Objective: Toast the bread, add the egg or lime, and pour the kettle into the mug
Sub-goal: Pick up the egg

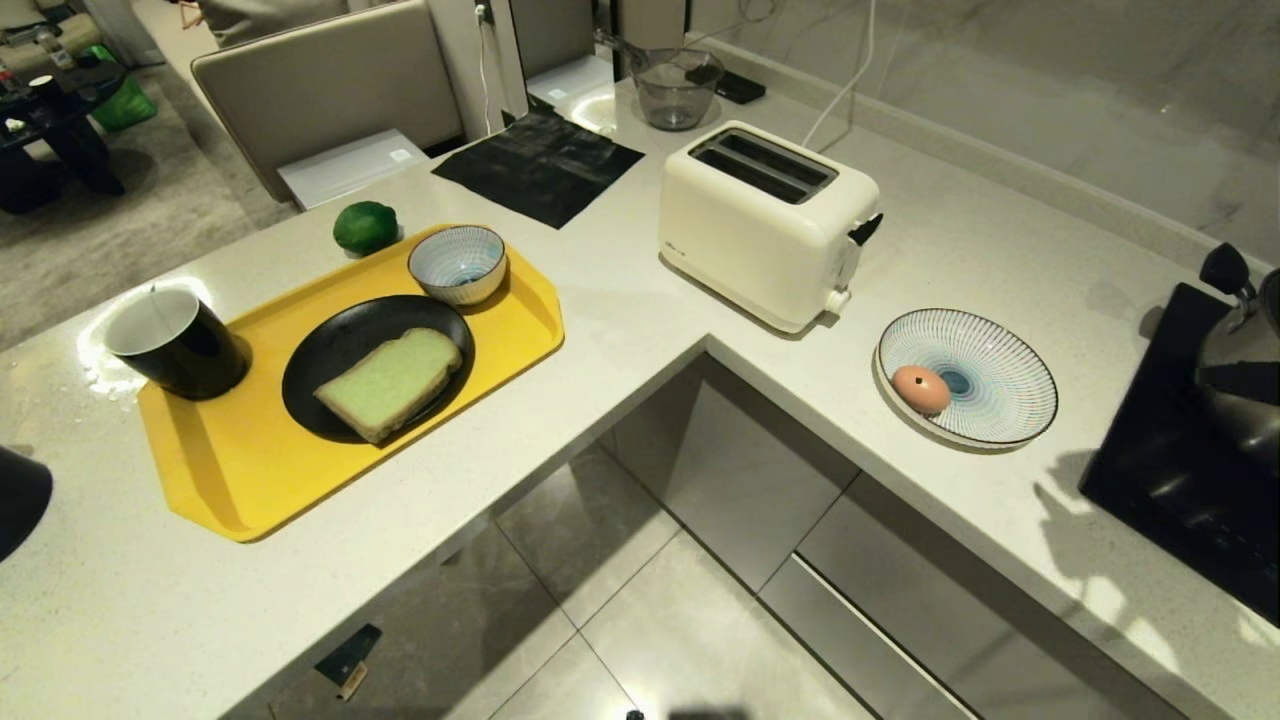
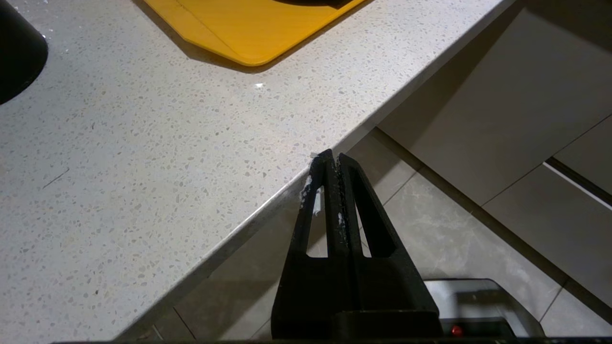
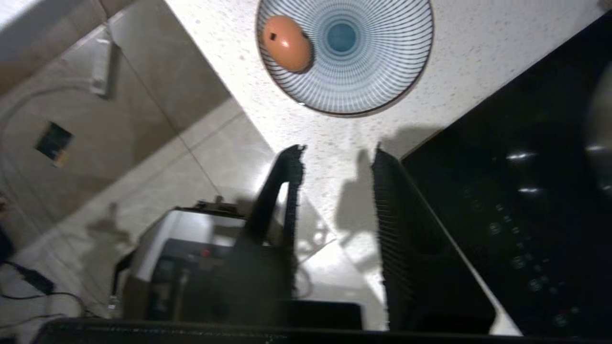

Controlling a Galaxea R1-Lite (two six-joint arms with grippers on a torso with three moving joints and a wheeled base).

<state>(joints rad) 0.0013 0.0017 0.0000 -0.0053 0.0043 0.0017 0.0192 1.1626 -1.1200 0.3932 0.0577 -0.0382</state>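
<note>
The bread (image 1: 390, 382) lies on a black plate (image 1: 320, 360) on the yellow tray (image 1: 240, 480). The black mug (image 1: 178, 345) stands at the tray's left corner, and the lime (image 1: 365, 227) rests on the counter beyond the tray. The pink egg (image 1: 920, 388) (image 3: 287, 43) sits in a striped plate (image 1: 1000, 390) right of the white toaster (image 1: 765, 225). A matte black body (image 1: 20, 500), probably the kettle, is cut off at the left edge. My right gripper (image 3: 338, 150) hangs open and empty over the counter edge, short of the striped plate. My left gripper (image 2: 333, 155) is shut and empty, over the counter edge near the tray's corner.
A striped bowl (image 1: 458, 262) stands on the tray's far side. At the far right a grey metal pot with a black knob (image 1: 1240, 350) stands on a black hob (image 1: 1180, 470). A clear jug (image 1: 675, 88) and a black mat (image 1: 540, 165) lie behind the toaster.
</note>
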